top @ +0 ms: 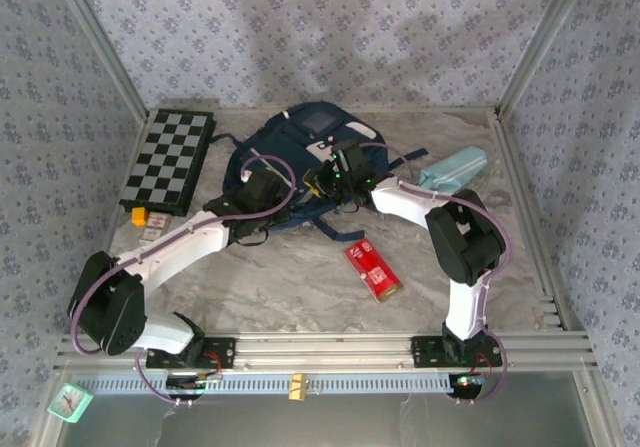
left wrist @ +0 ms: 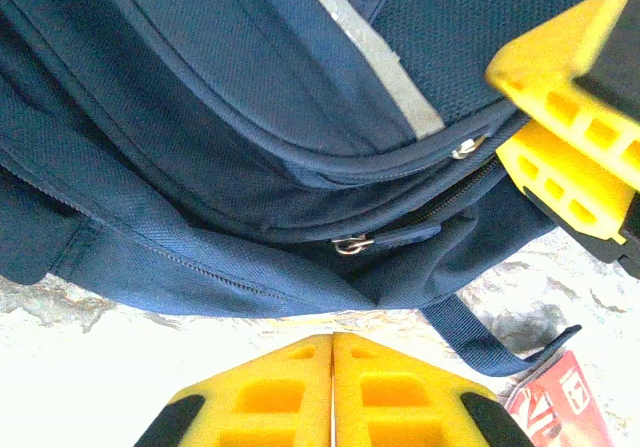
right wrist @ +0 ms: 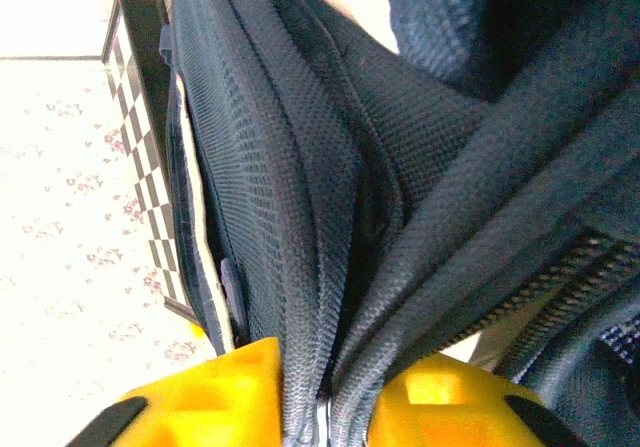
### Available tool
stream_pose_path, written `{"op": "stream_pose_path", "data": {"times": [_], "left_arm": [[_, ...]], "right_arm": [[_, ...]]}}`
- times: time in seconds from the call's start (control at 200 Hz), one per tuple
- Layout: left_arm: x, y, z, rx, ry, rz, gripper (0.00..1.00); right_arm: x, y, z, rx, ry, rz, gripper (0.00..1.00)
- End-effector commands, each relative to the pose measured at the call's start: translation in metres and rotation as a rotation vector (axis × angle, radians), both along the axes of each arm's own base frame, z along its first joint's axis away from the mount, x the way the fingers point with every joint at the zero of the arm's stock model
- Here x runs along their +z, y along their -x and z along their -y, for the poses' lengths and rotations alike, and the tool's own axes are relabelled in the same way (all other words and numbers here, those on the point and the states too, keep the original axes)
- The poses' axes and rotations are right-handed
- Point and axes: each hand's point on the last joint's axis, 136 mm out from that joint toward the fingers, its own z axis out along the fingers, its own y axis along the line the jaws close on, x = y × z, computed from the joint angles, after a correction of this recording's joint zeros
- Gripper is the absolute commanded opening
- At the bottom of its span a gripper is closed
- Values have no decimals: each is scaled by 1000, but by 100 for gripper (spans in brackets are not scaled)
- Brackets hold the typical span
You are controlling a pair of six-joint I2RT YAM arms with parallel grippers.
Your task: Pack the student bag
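Nearest on the desk (top: pixel 300 297) lies a red packet (top: pixel 372 269). Just beyond it, the left fingers (left wrist: pixel 333 382) are pressed closed on nothing, beside the near edge of the bag (top: pixel 300 147). The right fingers (top: pixel 337 179) are closed on a fold of the bag's fabric by a zipper, so the right arm is the one already on it. The bag lies flat in the far middle of the desk. Its long axis seems to run away from the arms, patch to the far end, straps trailing near.
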Motion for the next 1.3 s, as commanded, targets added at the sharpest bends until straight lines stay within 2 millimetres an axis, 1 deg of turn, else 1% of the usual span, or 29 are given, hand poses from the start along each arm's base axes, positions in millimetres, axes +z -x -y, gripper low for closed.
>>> {"op": "stream_pose_path", "data": {"times": [0.0,0.1,0.17,0.22,0.3,0.42,0.53,0.595,0.665,0.815,0.98,1.114,1.159,1.199,1.254,1.294], "left_arm": [[12,4,-1,3,24,16,13],[17,6,3,-2,34,32,20],[19,7,13,-24,35,45,27],[19,7,18,-28,27,45,30],[17,7,25,-26,21,47,33],[18,1,37,-20,29,65,39],[28,-8,44,2,32,123,44],[28,-14,44,35,28,133,46],[35,-20,49,47,48,151,49],[40,-26,55,82,92,171,58],[33,-34,53,181,100,142,65],[24,-37,44,272,62,115,65],[21,-38,45,279,60,119,65],[18,-41,48,275,65,122,64],[20,-43,50,265,64,132,62],[19,-44,48,271,51,133,60]], "right_arm": [[53,-16,-2,-42,-49,135,13],[66,-19,2,-61,-96,127,6],[73,-20,5,-74,-131,115,2],[79,-20,7,-83,-157,108,0],[94,-19,9,-94,-202,121,0],[109,-15,13,-111,-228,126,0],[109,-13,16,-127,-246,104,0],[113,-14,16,-127,-272,106,0],[113,-14,13,-121,-275,100,0],[110,-13,13,-126,-286,89,0],[108,-11,10,-120,-293,83,0],[105,-12,9,-125,-300,73,0],[105,-12,9,-126,-305,72,0],[105,-12,8,-125,-309,72,0],[106,-12,8,-125,-310,73,0],[107,-13,8,-128,-313,72,0]]}}
